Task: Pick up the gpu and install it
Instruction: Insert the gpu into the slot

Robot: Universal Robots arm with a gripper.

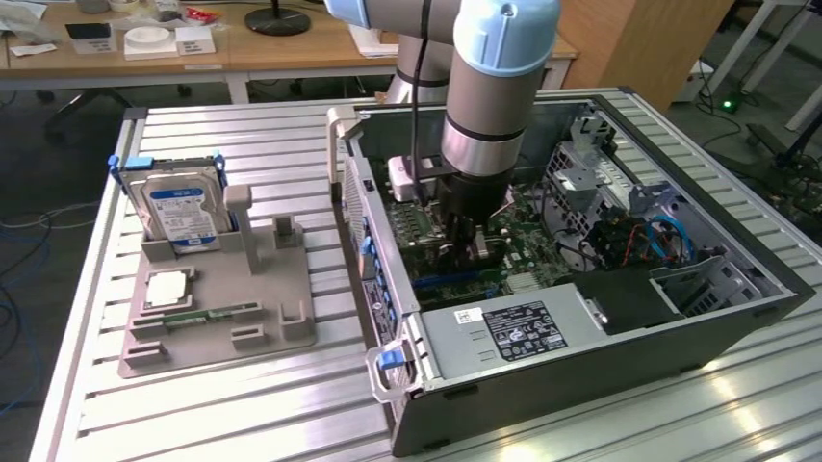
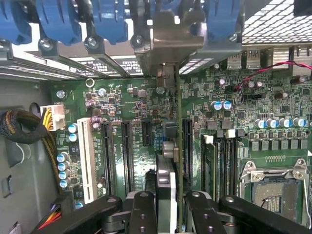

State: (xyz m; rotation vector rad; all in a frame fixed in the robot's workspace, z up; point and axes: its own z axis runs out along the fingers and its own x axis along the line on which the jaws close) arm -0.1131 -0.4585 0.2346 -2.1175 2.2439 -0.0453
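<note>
Wrist view, gripper [image 2: 170, 207]: narrow, clamped on the gpu [image 2: 166, 170];
gpu: edge-on over the motherboard [image 2: 122, 102] slots;
computer case [image 1: 617, 337]: open, gripper inside

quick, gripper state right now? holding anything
gripper: closed on the gpu, which it holds edge-on over the motherboard inside the case

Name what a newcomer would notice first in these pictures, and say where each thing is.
The robot arm reaches down into the open computer case at the exterior view's right. Its gripper clamps the gpu edge-on over the green motherboard with its dark slots. A hard drive with a blue-white label stands in a grey fixture at the exterior view's left.
</note>
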